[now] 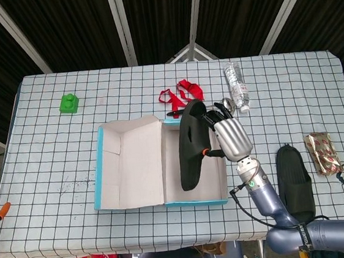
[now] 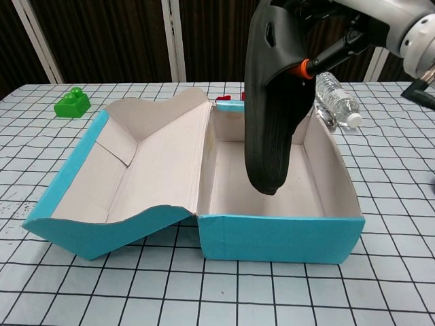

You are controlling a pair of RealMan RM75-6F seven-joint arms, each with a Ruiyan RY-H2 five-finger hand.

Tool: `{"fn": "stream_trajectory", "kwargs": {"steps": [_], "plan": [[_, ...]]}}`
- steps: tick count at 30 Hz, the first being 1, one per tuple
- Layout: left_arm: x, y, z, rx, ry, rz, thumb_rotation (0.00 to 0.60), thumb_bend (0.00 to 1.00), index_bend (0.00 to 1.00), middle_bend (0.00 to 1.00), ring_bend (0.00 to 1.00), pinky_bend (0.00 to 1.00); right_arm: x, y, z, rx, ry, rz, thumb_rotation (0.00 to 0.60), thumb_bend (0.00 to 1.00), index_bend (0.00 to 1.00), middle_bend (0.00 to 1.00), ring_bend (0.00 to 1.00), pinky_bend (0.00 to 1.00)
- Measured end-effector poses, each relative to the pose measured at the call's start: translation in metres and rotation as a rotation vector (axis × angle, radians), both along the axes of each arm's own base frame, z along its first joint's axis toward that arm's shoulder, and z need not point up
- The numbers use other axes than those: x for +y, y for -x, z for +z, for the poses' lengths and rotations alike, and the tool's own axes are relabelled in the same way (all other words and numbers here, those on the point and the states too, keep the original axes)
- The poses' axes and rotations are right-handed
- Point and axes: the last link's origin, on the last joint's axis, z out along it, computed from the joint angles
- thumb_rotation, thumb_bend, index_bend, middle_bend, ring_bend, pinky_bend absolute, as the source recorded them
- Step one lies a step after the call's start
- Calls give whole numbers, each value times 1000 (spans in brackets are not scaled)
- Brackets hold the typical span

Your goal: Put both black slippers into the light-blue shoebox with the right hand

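My right hand [image 1: 229,136] [image 2: 353,27] grips a black slipper [image 1: 191,144] [image 2: 270,102] by its upper end. The slipper hangs upright, heel down, over the open compartment of the light-blue shoebox [image 1: 116,204] [image 2: 279,238], its tip well above the box floor. The box lid lies flipped open to the left. A second black slipper [image 1: 294,176] lies flat on the checked tablecloth to the right of the box, sole down. My left hand shows at the left edge of the head view.
A clear plastic bottle [image 1: 236,86] [image 2: 336,100] lies behind the box on the right. A red strap [image 1: 183,92] and a black-handled ladle [image 1: 179,111] lie at the box's far edge. A green toy block [image 1: 69,103] [image 2: 72,103] sits far left. A gold patterned packet [image 1: 323,153] lies near the right edge.
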Motion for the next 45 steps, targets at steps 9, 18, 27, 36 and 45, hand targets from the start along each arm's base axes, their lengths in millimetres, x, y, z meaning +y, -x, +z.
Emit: {"fn": "stream_trajectory", "kwargs": {"steps": [9, 18, 27, 36, 45], "plan": [[0, 1, 1, -2, -5, 5, 600, 272, 47, 0, 0, 15, -4, 11, -21, 12, -27, -1, 600, 566, 515, 483, 267, 104], [0, 1, 0, -1, 1, 7, 600, 272, 46, 0, 0, 15, 1, 17, -35, 18, -76, 2, 600, 567, 519, 488, 270, 104], [1, 0, 0, 3, 1, 6, 600, 273, 47, 0, 0, 15, 7, 17, -50, 34, -110, 14, 600, 566, 519, 488, 275, 104], [0, 0, 0, 2, 0, 5, 600, 273, 46, 0, 0, 15, 11, 16, -66, 47, -147, 19, 600, 566, 519, 488, 277, 104], [0, 1, 3, -7, -6, 7, 600, 272, 46, 0, 0, 15, 6, 15, -80, 45, -186, 3, 600, 567, 519, 488, 277, 104]]}}
